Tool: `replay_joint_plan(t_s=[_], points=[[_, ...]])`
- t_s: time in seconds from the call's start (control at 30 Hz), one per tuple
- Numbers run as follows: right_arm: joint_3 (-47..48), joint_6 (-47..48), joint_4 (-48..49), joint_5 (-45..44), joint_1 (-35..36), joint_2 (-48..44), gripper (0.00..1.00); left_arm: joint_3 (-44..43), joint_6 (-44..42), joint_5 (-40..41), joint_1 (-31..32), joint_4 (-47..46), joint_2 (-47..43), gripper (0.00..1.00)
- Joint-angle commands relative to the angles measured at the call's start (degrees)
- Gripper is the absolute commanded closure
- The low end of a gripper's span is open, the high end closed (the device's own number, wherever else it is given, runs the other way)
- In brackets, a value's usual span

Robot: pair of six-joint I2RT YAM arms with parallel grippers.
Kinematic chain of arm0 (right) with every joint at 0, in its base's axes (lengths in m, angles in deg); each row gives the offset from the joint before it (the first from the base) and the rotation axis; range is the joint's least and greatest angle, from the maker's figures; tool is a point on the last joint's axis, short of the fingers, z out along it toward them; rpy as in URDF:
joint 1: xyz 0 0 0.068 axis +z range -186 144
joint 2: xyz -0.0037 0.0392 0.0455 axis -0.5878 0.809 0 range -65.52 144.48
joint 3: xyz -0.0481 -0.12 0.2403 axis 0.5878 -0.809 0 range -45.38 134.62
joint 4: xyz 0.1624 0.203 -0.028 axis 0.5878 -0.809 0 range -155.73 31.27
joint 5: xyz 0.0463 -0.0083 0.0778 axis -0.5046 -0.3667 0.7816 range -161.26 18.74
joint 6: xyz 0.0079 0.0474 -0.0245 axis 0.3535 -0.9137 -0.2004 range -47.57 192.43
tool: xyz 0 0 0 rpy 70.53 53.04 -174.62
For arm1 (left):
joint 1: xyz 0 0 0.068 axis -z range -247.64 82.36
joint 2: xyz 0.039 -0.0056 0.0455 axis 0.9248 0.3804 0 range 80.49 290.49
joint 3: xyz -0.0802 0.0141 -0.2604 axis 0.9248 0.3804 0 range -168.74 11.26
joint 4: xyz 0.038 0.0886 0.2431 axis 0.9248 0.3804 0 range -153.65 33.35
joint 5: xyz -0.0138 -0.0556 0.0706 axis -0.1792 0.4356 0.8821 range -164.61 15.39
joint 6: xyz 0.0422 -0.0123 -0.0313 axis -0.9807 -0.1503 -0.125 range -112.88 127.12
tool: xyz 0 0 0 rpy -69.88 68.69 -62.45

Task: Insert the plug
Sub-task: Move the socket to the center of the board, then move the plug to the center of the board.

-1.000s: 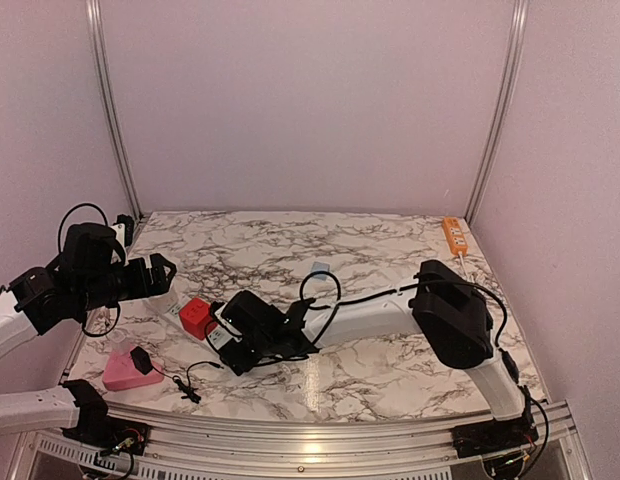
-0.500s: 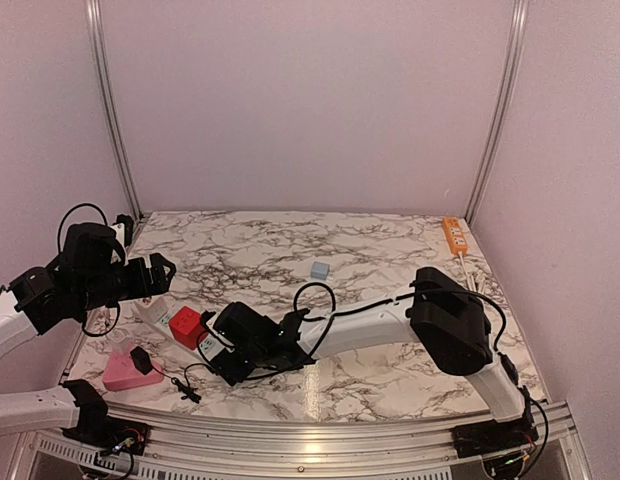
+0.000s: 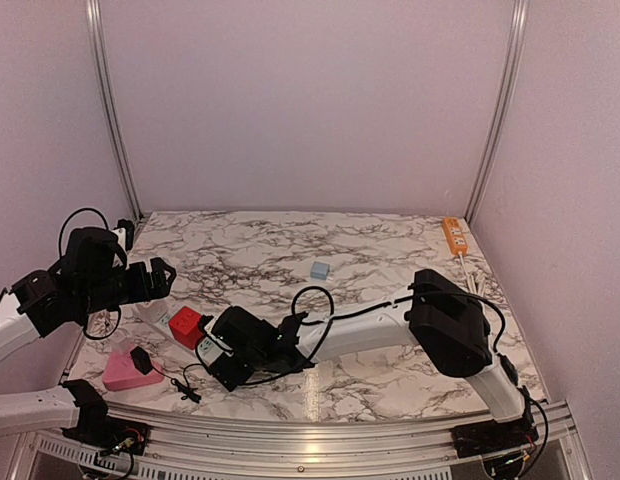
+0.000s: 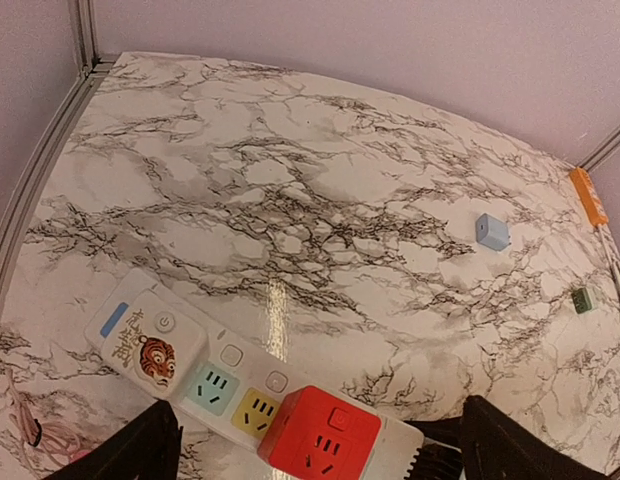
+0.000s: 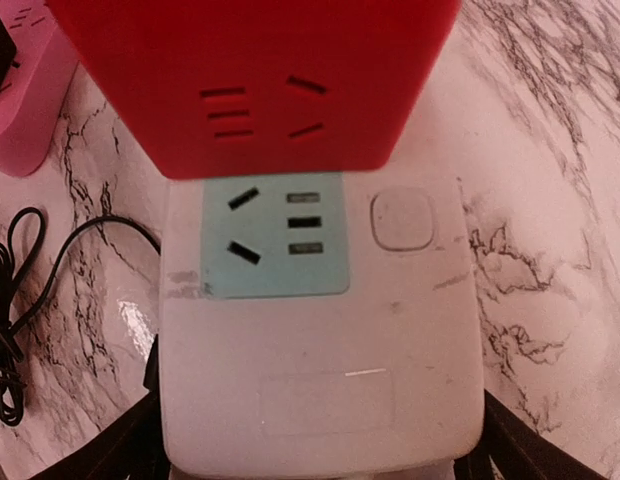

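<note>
A white power strip lies at the table's left with a red cube plug seated in one of its sockets. The red cube plug stands beside the yellow socket, and in the right wrist view the red cube plug fills the top. My right gripper straddles the strip's near end, a finger close on each side, jaws open. My left gripper hovers open above the strip, nothing between its fingers.
A pink block carrying a black plug lies at the near left, with a thin black cable beside it. A small blue cube sits mid-table, an orange strip at the far right edge, and a small green piece at the right.
My right arm has slid the strip and red cube leftward and nearer. Its jaws have widened around the strip's end. The left arm has barely moved.
</note>
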Motion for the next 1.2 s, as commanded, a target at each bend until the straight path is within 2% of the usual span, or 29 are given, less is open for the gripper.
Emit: replay_joint_plan(t_s=[0.0, 0.2, 0.43, 0.63, 0.8, 0.9, 1.17], points=[[-0.84, 0.74, -2.35, -1.36, 1.04, -1.36, 0.10, 1.09, 0.84, -0.17, -0.32, -1.14, -1.35, 0.01], [-0.90, 3.04, -4.86, -3.77, 1.05, -4.28, 0.02, 1.38, 0.85, -0.27, -0.38, -1.14, -1.94, 0.01], [-2.75, 4.65, -8.06, -6.65, 0.94, -8.63, 0.01, 1.32, 0.76, -0.35, -0.41, -1.14, -1.89, 0.01], [-9.37, 3.08, -7.80, -6.93, -1.15, -16.05, 0.02, 1.33, 0.85, -0.60, -0.41, -1.14, -1.82, 0.01], [-19.12, 0.34, -5.35, -7.97, -6.94, -24.06, 0.02, 1.65, 0.70, -0.68, -0.41, -1.23, -1.71, 0.01], [-24.59, -1.72, -4.55, -11.43, -11.51, -28.79, 0.02, 1.88, 0.51, -0.67, -0.41, -1.32, -1.71, 0.01], [-36.64, -8.07, -3.39, -19.49, -27.72, -39.90, 0.02, 2.31, 0.49, -1.70, -0.41, -1.76, -1.74, 0.01]])
